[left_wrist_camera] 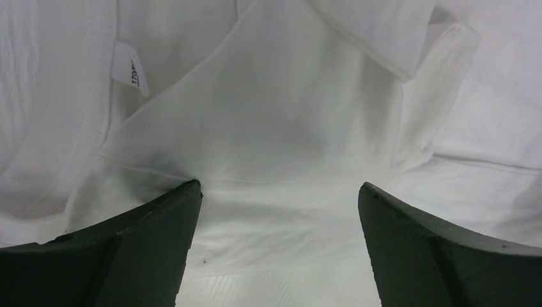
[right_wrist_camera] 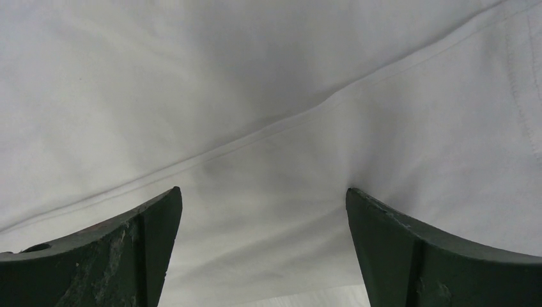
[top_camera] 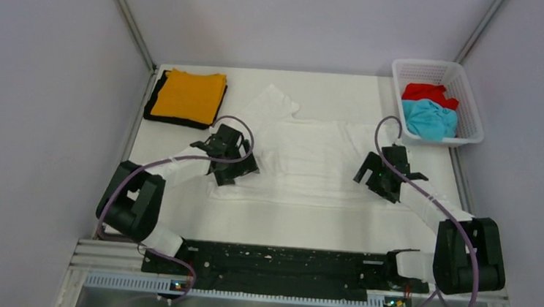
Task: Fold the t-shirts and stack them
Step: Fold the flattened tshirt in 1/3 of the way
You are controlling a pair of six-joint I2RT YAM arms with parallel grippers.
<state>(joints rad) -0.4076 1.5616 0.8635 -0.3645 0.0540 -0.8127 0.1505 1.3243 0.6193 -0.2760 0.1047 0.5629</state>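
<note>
The white t-shirt lies partly folded across the middle of the table. My left gripper is open over its left side, both fingertips down on the cloth; the left wrist view shows the gripper on the white cloth near a size tag. My right gripper is open on the shirt's right side; the right wrist view shows the gripper spread just below a seam. The folded orange t-shirt lies on the folded black t-shirt at the back left. The red t-shirt and teal t-shirt are crumpled in the basket.
The white lattice basket stands at the back right corner. Grey walls close in the table on the left, back and right. The arm bases and a black rail run along the near edge.
</note>
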